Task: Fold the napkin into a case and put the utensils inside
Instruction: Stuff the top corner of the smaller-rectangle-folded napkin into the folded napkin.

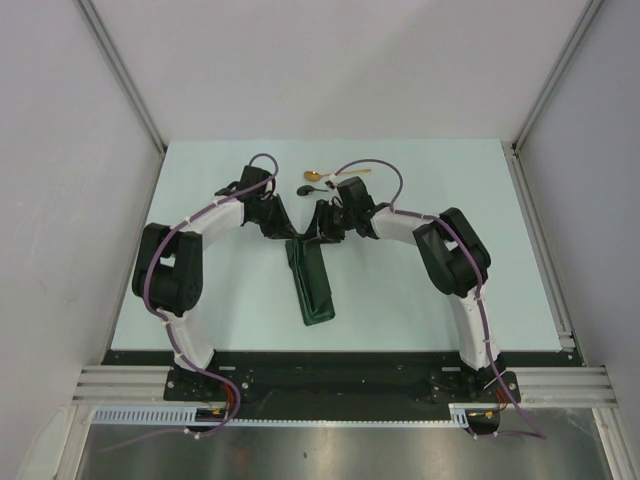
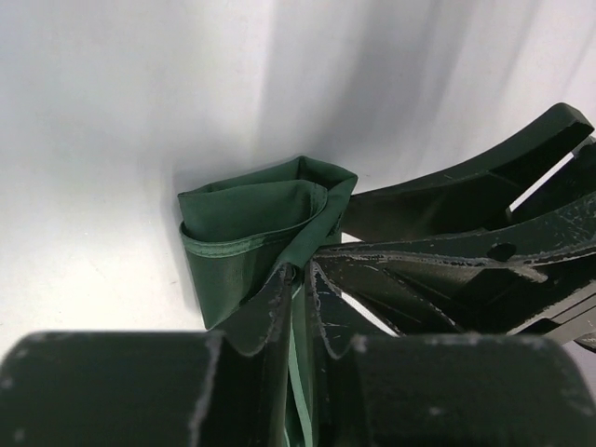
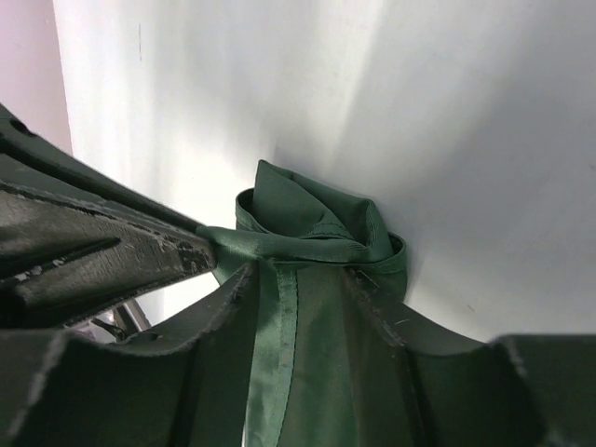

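Note:
The dark green napkin [image 1: 314, 288] lies as a narrow, long, layered strip in the middle of the table, its far end raised. My left gripper [image 1: 284, 228] and right gripper [image 1: 322, 228] meet at that raised end. In the left wrist view my gripper [image 2: 303, 275] is shut on a thin edge of the napkin [image 2: 247, 228], whose end gapes like a pouch mouth. The right wrist view shows my gripper [image 3: 303, 270] part open around a thicker bunch of the napkin [image 3: 317, 219]. The gold spoon [image 1: 319, 175] and the black spoon [image 1: 308, 189] lie just beyond the grippers.
The pale table [image 1: 220, 300] is bounded by white walls on the far side and both flanks, with a metal rail [image 1: 540, 250] along its right edge. The right gripper's fingers [image 2: 447, 251] crowd the left wrist view. The two arms arch inward from their bases.

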